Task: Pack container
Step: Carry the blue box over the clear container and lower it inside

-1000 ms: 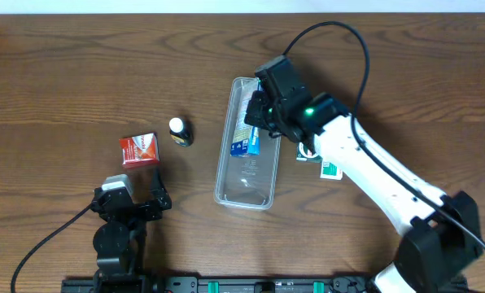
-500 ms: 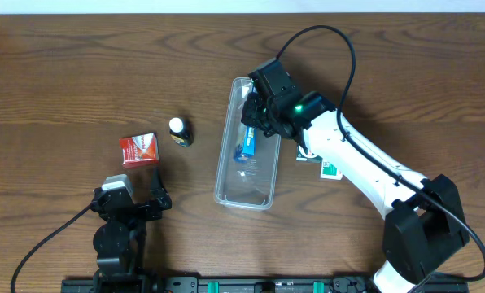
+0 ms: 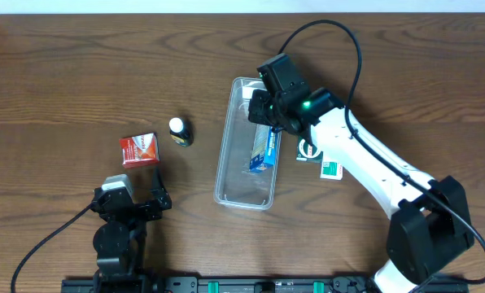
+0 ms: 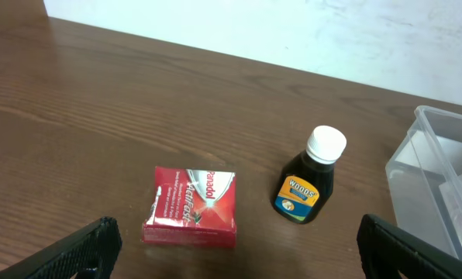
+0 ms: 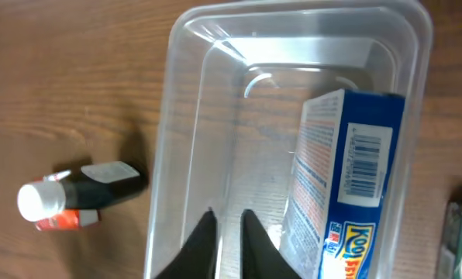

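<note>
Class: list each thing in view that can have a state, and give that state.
container: open, holds blue box
blue box: closed, inside container
bottle: upright, capped
red box: closed, lying flat
green box: partly hidden
left gripper: open, empty
right gripper: shut, empty

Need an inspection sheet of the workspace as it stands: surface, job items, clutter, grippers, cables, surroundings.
Surface: brown wooden table.
Job's things: clear container with a blue box inside. The red box, dark bottle and green box are outside on the table.
Clutter: nothing seen.
Grippers: left gripper open, empty. Right gripper shut, empty, over the container.
Cables: black cable loops off the right arm. Another cable trails from the left.
Surroundings: white wall behind the table.
</note>
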Robot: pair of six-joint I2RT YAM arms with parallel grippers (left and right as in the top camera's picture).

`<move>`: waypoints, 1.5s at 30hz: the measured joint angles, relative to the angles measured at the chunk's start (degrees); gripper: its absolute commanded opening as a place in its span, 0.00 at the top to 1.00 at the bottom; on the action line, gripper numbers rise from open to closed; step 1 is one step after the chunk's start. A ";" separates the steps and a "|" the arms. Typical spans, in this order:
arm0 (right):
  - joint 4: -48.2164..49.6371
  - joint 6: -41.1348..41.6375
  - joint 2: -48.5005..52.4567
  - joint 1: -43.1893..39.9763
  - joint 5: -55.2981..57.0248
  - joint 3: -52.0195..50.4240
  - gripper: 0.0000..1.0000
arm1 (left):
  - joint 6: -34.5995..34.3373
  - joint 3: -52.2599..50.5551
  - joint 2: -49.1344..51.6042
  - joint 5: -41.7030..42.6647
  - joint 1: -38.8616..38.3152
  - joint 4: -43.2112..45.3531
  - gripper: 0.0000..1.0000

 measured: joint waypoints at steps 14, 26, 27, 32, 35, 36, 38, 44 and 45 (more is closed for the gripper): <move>-8.83 -2.80 -0.26 0.00 4.09 0.00 0.99 | 0.00 0.00 0.00 0.00 0.00 0.00 0.02; -12.24 -7.74 -0.28 0.00 9.38 0.00 0.99 | 0.00 0.00 0.00 0.00 0.00 0.00 0.02; -12.52 -7.93 -0.28 0.00 9.60 0.00 0.99 | 0.00 0.00 0.00 0.00 0.00 0.00 0.02; -12.15 -8.24 -0.28 0.00 10.19 0.00 0.99 | 0.00 0.00 0.00 0.00 0.00 0.00 0.02; -10.73 -8.26 -0.28 0.00 10.23 -0.04 0.99 | 0.00 0.00 0.00 0.00 0.00 0.00 0.02; -10.10 -8.26 -0.31 0.00 10.25 -0.26 0.99 | 0.00 0.00 0.00 0.00 0.00 0.00 0.02; -8.76 -8.24 -0.37 0.00 10.32 -1.03 0.99 | 0.00 0.00 0.00 0.00 0.00 0.00 0.02; -7.69 -8.24 -0.37 0.00 10.38 -2.84 0.99 | 0.00 0.00 0.00 0.00 0.00 0.00 0.02; -7.67 -8.24 -0.37 0.00 10.36 -2.89 0.99 | 0.00 0.00 0.00 0.00 0.00 0.00 0.02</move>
